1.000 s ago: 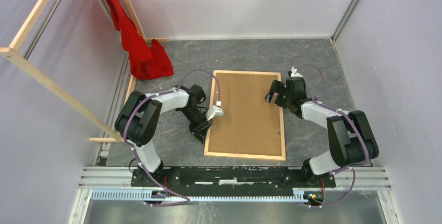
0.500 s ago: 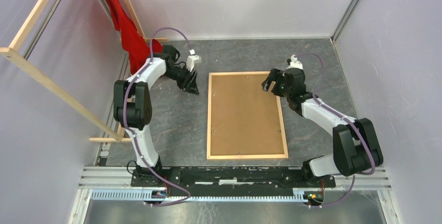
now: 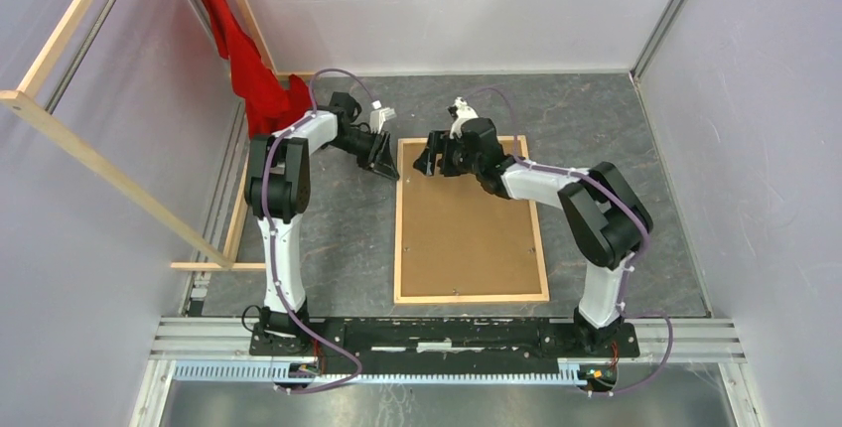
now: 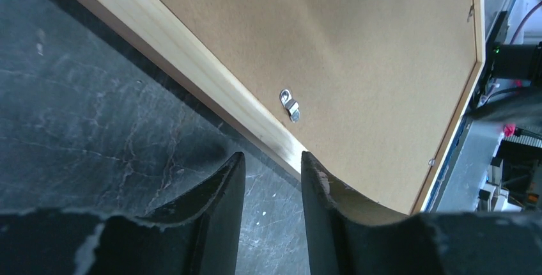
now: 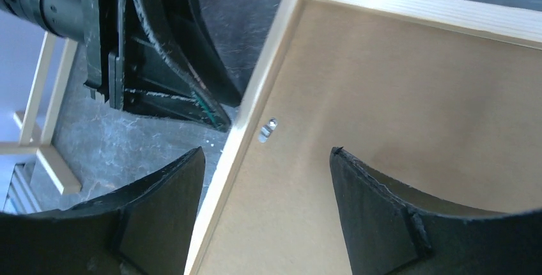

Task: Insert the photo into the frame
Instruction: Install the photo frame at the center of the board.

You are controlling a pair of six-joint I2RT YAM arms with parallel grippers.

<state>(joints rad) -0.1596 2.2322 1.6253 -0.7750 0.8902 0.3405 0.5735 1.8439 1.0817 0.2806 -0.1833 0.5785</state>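
While left gripper (image 4: pixel 273 157) gapes narrowly, right gripper (image 5: pixel 266 153) wide, empty

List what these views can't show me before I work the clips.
- Photo: in no view; the backing covers the frame's opening, so whether it lies beneath cannot be told.
- Frame's far rail: top view, partly hidden under the right gripper.
- Clips: one shows close; in the top view the rest are too small to read.
- Left gripper: left wrist view, its finger hides whether it touches the frame.
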